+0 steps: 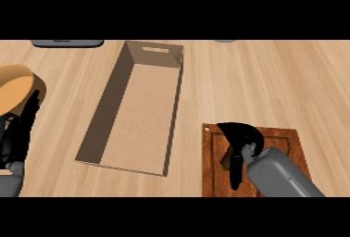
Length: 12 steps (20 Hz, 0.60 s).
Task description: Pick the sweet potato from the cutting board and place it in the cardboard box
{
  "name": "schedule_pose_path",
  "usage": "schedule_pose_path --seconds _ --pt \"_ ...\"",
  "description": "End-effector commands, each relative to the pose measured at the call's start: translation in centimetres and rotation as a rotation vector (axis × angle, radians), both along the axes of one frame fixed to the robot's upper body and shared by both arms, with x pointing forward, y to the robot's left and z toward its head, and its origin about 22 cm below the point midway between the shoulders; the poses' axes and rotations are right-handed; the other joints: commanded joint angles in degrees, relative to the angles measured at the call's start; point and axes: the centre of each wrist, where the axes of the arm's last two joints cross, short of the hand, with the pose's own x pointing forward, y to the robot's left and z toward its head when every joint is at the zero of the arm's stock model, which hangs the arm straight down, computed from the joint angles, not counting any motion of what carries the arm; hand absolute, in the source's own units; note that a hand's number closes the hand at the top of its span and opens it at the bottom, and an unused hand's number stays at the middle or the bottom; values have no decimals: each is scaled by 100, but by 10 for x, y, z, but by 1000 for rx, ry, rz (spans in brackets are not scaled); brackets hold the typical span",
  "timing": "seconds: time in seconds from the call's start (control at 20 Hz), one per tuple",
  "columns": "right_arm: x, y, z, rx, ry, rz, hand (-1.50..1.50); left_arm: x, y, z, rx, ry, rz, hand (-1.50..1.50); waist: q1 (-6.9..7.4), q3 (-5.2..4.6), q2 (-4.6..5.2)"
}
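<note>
The brown wooden cutting board (pixel 284 139) lies at the lower right of the counter. My right hand (pixel 239 135) sits over the board's left part with its fingers curled downward. The sweet potato partly shows on the board just left of the fingers, and the curled hand hides what is under it. The long cardboard box (pixel 137 115) stands open-topped in the middle, just left of the board, and nothing shows inside it. My left hand (pixel 12 148) rests open at the left edge, fingers up.
A round tan bowl (pixel 17 85) sits at the far left, partly behind my left hand. A dark grey object (pixel 66 43) lies at the counter's back left, and another grey thing (pixel 226 40) peeks in at the back.
</note>
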Motion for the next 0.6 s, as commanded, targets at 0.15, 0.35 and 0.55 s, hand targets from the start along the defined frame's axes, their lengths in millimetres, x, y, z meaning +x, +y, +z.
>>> schedule_pose_path --seconds 0.15,0.35,0.55 --pt "-15 3 -43 -169 80 -59 -150 -5 8 -11 5 -6 5 0 -6 -1 17" --pt "-1 18 -20 -210 -96 11 150 -6 18 1 -16 -6 -13 0 28 1 6" --pt "-2 -6 -37 -246 -173 38 150 5 5 15 16 -5 0 0 9 4 6"
